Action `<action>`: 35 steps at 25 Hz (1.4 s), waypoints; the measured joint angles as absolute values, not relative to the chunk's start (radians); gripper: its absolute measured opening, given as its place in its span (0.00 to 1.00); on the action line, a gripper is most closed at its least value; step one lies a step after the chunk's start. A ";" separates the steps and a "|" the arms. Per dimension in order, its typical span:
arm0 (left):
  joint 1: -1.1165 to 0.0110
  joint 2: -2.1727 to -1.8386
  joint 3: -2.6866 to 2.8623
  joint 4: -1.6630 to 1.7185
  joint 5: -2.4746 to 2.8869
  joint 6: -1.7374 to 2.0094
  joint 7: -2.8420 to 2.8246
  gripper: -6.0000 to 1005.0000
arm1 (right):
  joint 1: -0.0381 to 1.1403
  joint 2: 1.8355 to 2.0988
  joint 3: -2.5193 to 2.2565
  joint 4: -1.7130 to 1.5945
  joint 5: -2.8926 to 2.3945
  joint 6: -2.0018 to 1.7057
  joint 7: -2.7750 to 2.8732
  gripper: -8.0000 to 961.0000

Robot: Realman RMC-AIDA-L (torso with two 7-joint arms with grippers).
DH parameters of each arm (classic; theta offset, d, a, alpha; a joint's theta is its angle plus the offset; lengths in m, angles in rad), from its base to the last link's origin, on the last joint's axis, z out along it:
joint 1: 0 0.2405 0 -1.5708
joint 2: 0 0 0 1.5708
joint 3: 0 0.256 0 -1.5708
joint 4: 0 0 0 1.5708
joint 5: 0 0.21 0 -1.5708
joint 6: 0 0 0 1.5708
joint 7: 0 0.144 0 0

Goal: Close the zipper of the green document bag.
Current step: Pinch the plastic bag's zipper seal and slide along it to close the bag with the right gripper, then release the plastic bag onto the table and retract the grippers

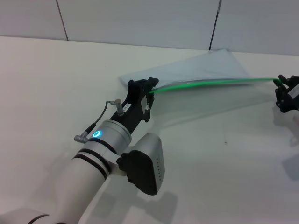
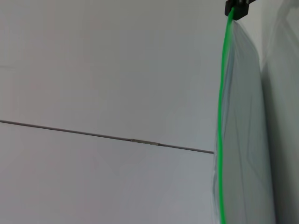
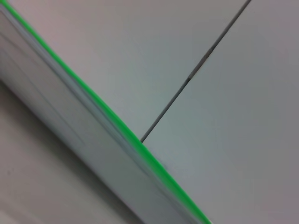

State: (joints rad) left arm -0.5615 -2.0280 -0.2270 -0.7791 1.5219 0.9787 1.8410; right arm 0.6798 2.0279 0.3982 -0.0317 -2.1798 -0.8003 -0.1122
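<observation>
Bag (image 1: 210, 65) sits toward the far right part of the worktop (image 1: 56, 93), lifted off the surface along its green edge so the zipper (image 1: 210, 82) runs taut, nearly level, between the two tools. The far side of the bag slopes down to the worktop near the back wall.

Left tool (image 1: 148, 93) is at the zipper's left end, roughly mid-worktop. It appears clamped on the strip's end, since the strip starts right at the tool tip and stays tensioned. Right tool (image 1: 281, 86) is at the worktop's right edge, at the zipper's other end; in the left wrist view a dark tool tip (image 2: 236, 8) sits right on the end of the green line, so it appears pinched there too. The slider tab itself cannot be made out in any view.

Step in hand, as judged: holding the strip still, about to let go, with one tool anchoring and the other on the slider. The right tool sits at the far end of the strip, which suggests the run is at or near its end, but whether the teeth are fully joined cannot be told.

Next move calls for confirming the slider is at its stop, then releasing without jerking the bag and lowering it flat.
</observation>
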 joint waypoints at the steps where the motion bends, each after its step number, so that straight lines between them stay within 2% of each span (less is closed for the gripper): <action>1: -0.561 -2.028 -0.227 -0.779 1.522 0.979 1.841 0.06 | 0.679 2.028 0.397 -0.031 -2.180 -0.801 -0.113 0.09; 14: -0.562 -2.031 -0.203 -0.766 1.524 0.989 1.840 0.06 | 0.682 2.035 0.426 0.038 -2.158 -0.776 -0.245 0.14; 22: -0.562 -2.031 -0.202 -0.759 1.578 1.006 1.738 0.06 | 0.661 2.037 0.440 0.112 -2.043 -0.784 -0.394 0.31; 24: -0.560 -2.031 -0.202 -0.757 1.599 1.039 1.689 0.22 | 0.658 2.037 0.440 0.129 -1.998 -0.785 -0.423 0.35; 31: -0.543 -2.032 -0.202 -0.713 1.688 1.138 1.575 0.50 | 0.632 2.037 0.444 0.186 -1.911 -0.852 -0.504 0.59; 35: -0.536 -2.032 -0.206 -0.704 1.688 1.164 1.548 0.67 | 0.593 2.037 0.450 0.234 -1.852 -0.941 -0.561 0.79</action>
